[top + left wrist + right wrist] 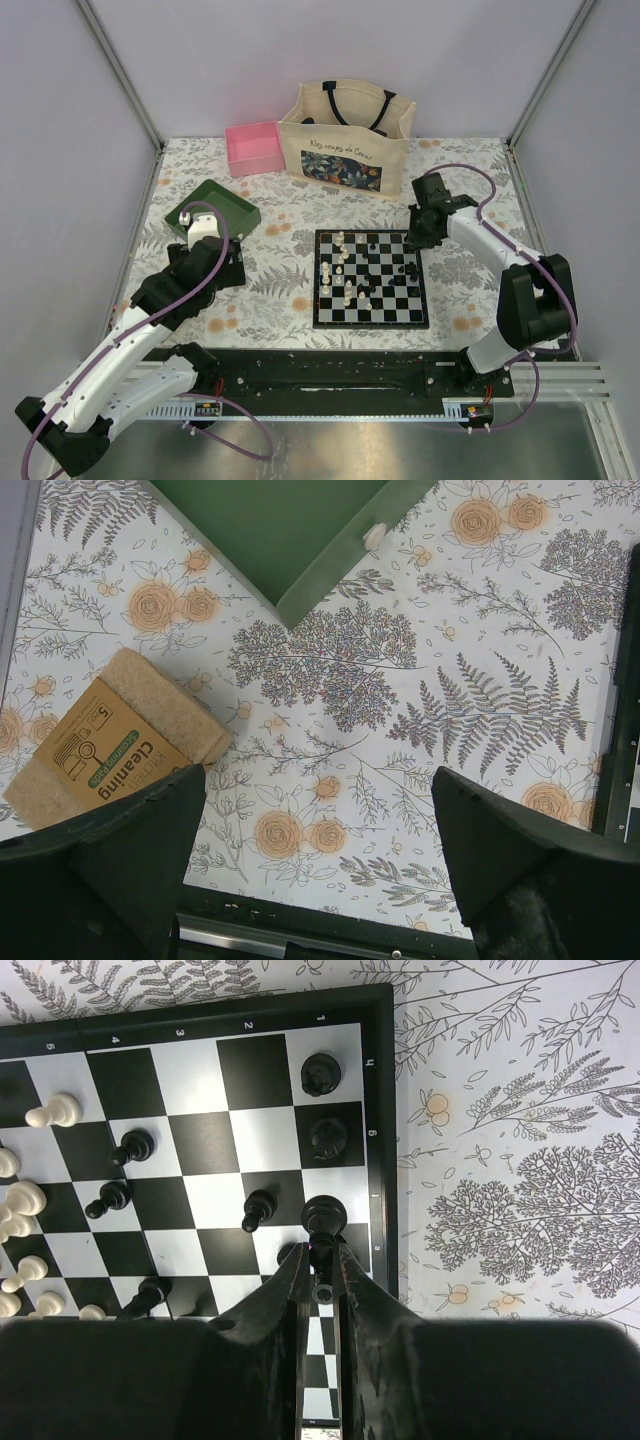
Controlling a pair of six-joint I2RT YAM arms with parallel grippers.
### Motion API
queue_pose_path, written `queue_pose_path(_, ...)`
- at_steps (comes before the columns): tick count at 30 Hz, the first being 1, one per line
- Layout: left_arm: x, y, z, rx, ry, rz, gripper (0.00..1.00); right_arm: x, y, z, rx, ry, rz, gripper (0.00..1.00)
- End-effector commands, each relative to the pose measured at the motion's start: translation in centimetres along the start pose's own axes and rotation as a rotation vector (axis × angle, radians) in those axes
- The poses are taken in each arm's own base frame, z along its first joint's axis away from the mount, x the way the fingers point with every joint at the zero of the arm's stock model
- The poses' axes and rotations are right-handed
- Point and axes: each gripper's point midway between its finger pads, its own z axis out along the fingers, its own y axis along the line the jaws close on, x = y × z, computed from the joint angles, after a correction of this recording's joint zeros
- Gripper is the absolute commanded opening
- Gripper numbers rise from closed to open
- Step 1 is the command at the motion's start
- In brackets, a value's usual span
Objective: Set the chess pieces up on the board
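The board (370, 322) lies at the table's middle with black and cream chess pieces (350, 275) scattered on it. My right gripper (322, 1256) is shut on a black piece (324, 1212) and holds it over the squares by the board's right border (380, 1110). In the top view this gripper (413, 243) hangs at the board's far right corner. Other black pieces (320, 1073) stand along that edge, and cream pieces (52, 1112) cluster at the left. My left gripper (318, 790) is open over bare tablecloth, left of the board, with nothing between its fingers.
A green tray (238, 213) sits far left, with a small cream round thing (375, 535) at its edge. A tan sponge pack (110, 740) lies by my left finger. A pink box (255, 148) and a tote bag (345, 130) stand at the back.
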Motion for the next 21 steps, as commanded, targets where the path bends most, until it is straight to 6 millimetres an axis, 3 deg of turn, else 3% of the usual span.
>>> queue_pose_path(1, -1.7, -0.5, -0.6, 0.033, -0.050, -0.032, 0.99, -0.2, 0.5, 0.9, -0.020, 0.001, 0.015, 0.17)
queue_pose_path(21, -1.7, -0.5, -0.5, 0.030, -0.046, -0.027, 0.99, 1.0, -0.3, 2.8, 0.018, 0.044, 0.012, 0.18)
